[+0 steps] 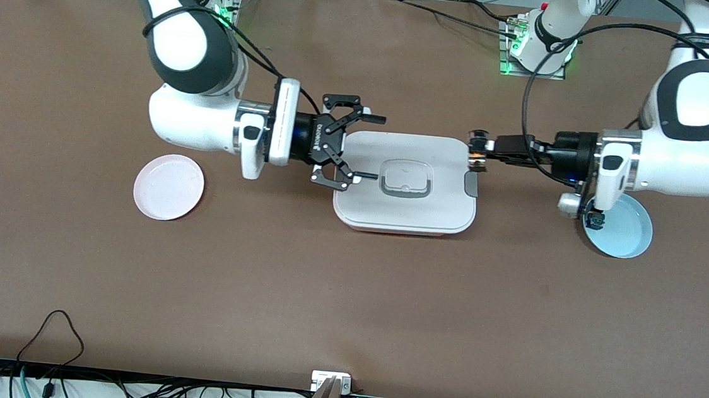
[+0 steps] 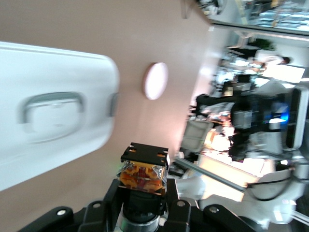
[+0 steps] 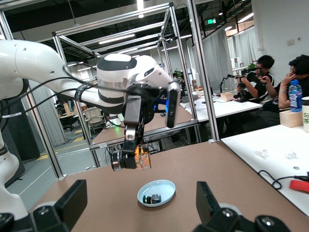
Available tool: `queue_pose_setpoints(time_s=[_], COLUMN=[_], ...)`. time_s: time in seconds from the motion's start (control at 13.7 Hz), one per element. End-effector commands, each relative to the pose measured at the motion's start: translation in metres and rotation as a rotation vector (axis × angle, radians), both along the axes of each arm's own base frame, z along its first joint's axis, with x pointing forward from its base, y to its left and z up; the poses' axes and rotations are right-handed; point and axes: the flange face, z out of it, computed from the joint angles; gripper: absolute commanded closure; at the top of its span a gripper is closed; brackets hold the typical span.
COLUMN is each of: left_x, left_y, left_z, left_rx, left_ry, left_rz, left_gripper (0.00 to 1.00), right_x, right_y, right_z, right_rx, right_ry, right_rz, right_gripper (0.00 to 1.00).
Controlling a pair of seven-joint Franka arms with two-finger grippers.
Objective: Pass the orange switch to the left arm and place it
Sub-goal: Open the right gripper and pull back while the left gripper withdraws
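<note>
Orange switch [image 1: 477,152] clamped in the left gripper [image 1: 480,150], held in the air right of frame centre over the box's edge nearest the left arm. Same switch [image 2: 143,171] seen close up low in the left wrist view. White box [image 1: 406,184] sat mid-frame on the brown table [image 1: 346,299]. Right gripper [image 1: 365,148] spread wide apart, hovered over the box's other edge, empty. Pink plate [image 1: 169,186] lay at left; blue plate [image 1: 627,236] at right, with a small switch [image 1: 594,222] in it.
</note>
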Motion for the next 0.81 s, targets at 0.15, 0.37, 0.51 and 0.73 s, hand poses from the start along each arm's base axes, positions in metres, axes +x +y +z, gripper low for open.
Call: queue_pose_setpoints(time_s=[0.15,0.37,0.51,0.73], left_x=[-0.012,-0.017,-0.018,-0.012], left_y=[0.085,0.123,0.144,0.182], left_z=[0.001,-0.011,-0.019,-0.048], left_rx=[0.371,0.642,0.791,0.989], left_ry=[0.012,0.02,0.029,0.064], left_rz=[-0.134,-0.211,-0.251,-0.313], left_gripper=[1.0,1.0,1.0,1.0], right_x=[0.015,0.029,0.034,0.035], right_y=[-0.082,-0.138,-0.16,-0.167], right_z=[-0.016,-0.021,-0.011,-0.004], right_rx=[-0.021,-0.097,-0.13,-0.146], right_ry=[0.038,0.084,0.191,0.346], right_rz=[0.007,0.025,-0.004,-0.035], right_gripper=[0.0,0.0,0.0,0.0])
